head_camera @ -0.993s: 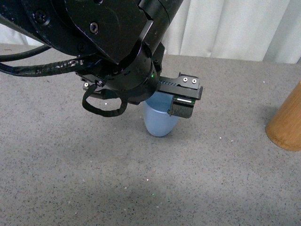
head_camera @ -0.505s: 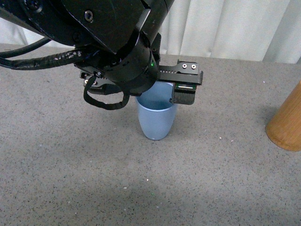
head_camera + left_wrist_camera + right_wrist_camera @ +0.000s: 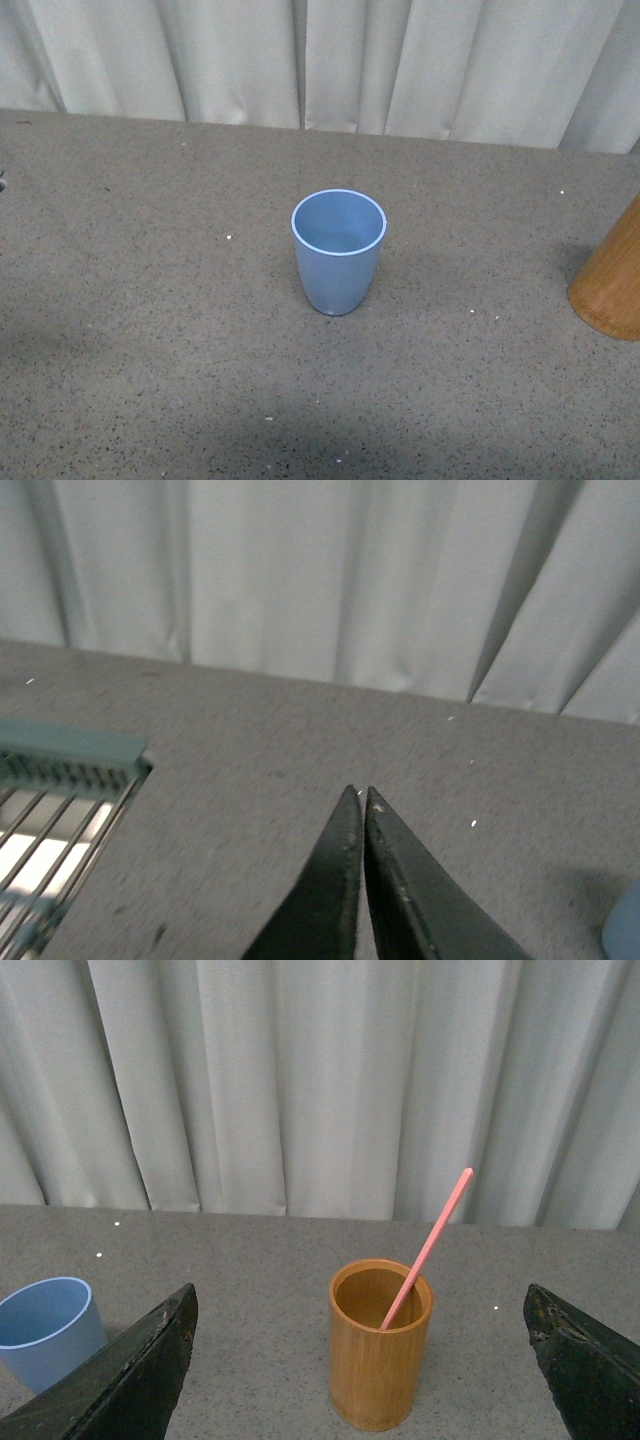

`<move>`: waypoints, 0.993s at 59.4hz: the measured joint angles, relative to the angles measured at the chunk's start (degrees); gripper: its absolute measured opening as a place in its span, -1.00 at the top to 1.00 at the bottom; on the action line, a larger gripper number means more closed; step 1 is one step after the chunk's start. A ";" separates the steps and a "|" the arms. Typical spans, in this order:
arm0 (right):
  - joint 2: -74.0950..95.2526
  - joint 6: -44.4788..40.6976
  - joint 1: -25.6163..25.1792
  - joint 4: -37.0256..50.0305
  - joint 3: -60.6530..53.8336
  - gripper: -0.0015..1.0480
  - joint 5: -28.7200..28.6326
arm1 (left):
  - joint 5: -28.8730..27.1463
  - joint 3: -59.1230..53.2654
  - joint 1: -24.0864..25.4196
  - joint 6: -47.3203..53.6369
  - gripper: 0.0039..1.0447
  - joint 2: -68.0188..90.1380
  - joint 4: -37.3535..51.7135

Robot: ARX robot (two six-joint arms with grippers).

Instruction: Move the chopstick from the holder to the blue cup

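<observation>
Chopstick [image 3: 428, 1248] is leaning slantwise in the wooden holder [image 3: 380, 1360], lying dead ahead of my right gripper [image 3: 358, 1293], the nearer one, whose jaws are standing spread wide.

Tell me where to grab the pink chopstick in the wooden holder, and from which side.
Grip the chopstick by its bare upper shaft, above the rim of the holder, coming from above. It leans tilted against the rim with its lower end down inside, so only that part is free.
</observation>
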 joint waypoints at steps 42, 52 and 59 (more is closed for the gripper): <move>0.00 0.00 -0.02 0.00 0.00 -0.81 0.07 | 1.46 -6.34 0.72 0.63 0.93 -70.44 -59.19; 0.00 0.00 -0.02 0.00 0.00 -0.81 0.07 | 1.46 -6.34 0.72 0.63 0.44 -70.44 -59.21; 0.00 0.00 -0.02 0.00 0.00 -0.81 0.07 | 1.46 -6.34 0.72 0.63 -0.01 -70.44 -59.21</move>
